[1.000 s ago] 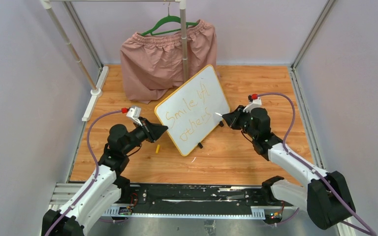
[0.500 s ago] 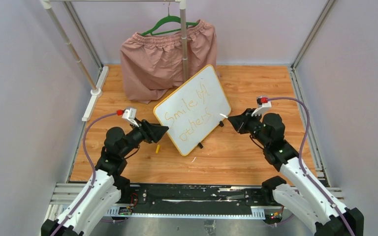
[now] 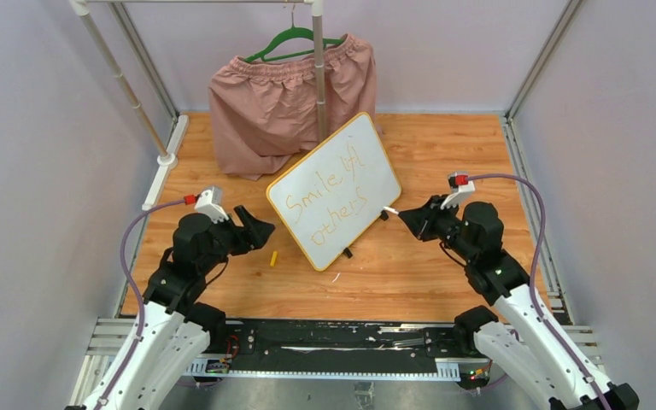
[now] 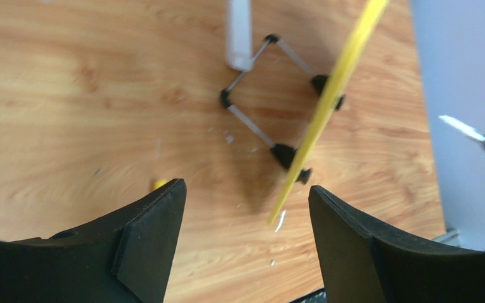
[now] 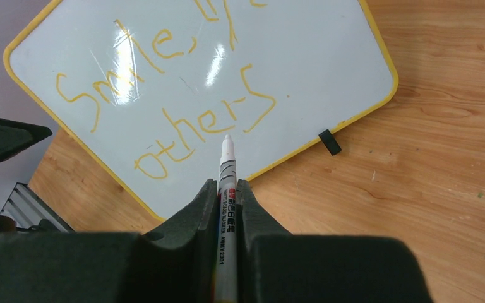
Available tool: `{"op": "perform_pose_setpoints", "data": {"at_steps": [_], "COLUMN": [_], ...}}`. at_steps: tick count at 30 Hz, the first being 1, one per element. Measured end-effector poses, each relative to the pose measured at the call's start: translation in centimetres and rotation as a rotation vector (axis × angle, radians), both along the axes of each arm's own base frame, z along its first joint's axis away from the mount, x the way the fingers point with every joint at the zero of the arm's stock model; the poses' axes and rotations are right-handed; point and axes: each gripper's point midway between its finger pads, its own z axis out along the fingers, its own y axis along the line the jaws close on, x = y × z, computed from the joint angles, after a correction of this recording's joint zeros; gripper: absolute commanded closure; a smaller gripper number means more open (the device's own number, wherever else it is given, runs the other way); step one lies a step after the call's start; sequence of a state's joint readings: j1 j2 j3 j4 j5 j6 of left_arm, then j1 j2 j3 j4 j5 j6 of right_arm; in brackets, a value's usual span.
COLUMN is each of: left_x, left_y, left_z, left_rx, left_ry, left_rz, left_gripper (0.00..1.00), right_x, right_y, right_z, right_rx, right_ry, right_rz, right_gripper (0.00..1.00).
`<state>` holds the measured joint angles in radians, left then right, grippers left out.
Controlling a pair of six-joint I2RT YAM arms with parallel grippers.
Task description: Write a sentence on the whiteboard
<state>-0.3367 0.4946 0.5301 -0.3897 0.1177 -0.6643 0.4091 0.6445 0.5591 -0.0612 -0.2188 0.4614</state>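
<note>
The whiteboard (image 3: 333,190) stands tilted on its small black feet in the middle of the wooden table, yellow-framed. The sentence (image 3: 325,203) runs across it in two orange lines, "Smile ... others" (image 5: 196,120). My left gripper (image 3: 260,229) is open, a little left of the board's lower left edge, touching nothing. In the left wrist view the board's yellow edge (image 4: 331,104) shows beyond the open gripper (image 4: 246,187). My right gripper (image 3: 410,219) is shut on a white marker (image 5: 227,170). Its tip (image 3: 390,211) hangs just off the board's right edge.
Pink shorts (image 3: 290,102) hang on a green hanger behind the board, on a rack with a pole (image 3: 318,68). A small yellow piece (image 3: 274,256) lies on the table by the left gripper. The rack's white base (image 3: 164,166) lies at the left edge.
My left gripper has opened, let go of the board's left edge and drawn back to the left. The right arm has pulled the marker back from the board toward the right.
</note>
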Motion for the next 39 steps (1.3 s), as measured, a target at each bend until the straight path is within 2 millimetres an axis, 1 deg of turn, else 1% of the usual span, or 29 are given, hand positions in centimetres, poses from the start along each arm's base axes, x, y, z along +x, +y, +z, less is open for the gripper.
{"op": "perform_pose_setpoints", "data": {"at_steps": [2, 5, 8, 11, 15, 18, 23, 27, 31, 39], "left_x": [-0.6, -1.4, -1.9, -2.2, -2.6, -2.4, -1.7, -0.6, -0.2, 0.8], "left_y": [0.8, 2.0, 2.8, 2.8, 2.4, 2.4, 2.2, 1.2, 0.6, 0.3], "left_z": [-0.9, -2.4, -4.0, -6.5, -9.9, -11.4, -12.6, -13.1, -14.3, -16.1], "left_rx": [0.036, 0.091, 0.146, 0.229, 0.379, 0.461, 0.513, 0.503, 0.498, 0.512], "left_ry": [0.067, 0.163, 0.251, 0.365, 0.511, 0.574, 0.587, 0.552, 0.528, 0.504], "left_rz": [0.036, 0.087, 0.121, 0.121, 0.085, 0.065, 0.024, -0.019, -0.049, -0.059], "left_gripper": [0.28, 0.3, 0.32, 0.32, 0.32, 0.32, 0.36, 0.37, 0.38, 0.47], "right_x": [-0.3, -0.8, -1.2, -1.6, -2.0, -2.3, -2.6, -2.7, -2.8, -2.8], "right_y": [0.0, 0.0, -0.1, -0.2, -0.4, -0.5, -0.6, -0.7, -0.7, -0.7], "right_z": [0.4, 1.2, 2.0, 2.6, 2.8, 3.1, 3.6, 3.8, 3.9, 3.9], "right_rx": [0.002, 0.007, 0.012, 0.013, 0.005, 0.004, 0.008, 0.011, 0.011, 0.008], "right_ry": [-0.01, -0.028, -0.047, -0.063, -0.075, -0.087, -0.106, -0.117, -0.122, -0.125], "right_rz": [0.008, 0.023, 0.03, 0.035, 0.042, 0.043, 0.044, 0.045, 0.045, 0.047], "right_gripper": [1.0, 1.0, 1.0, 1.0, 1.0, 1.0, 1.0, 1.0, 1.0, 1.0]}}
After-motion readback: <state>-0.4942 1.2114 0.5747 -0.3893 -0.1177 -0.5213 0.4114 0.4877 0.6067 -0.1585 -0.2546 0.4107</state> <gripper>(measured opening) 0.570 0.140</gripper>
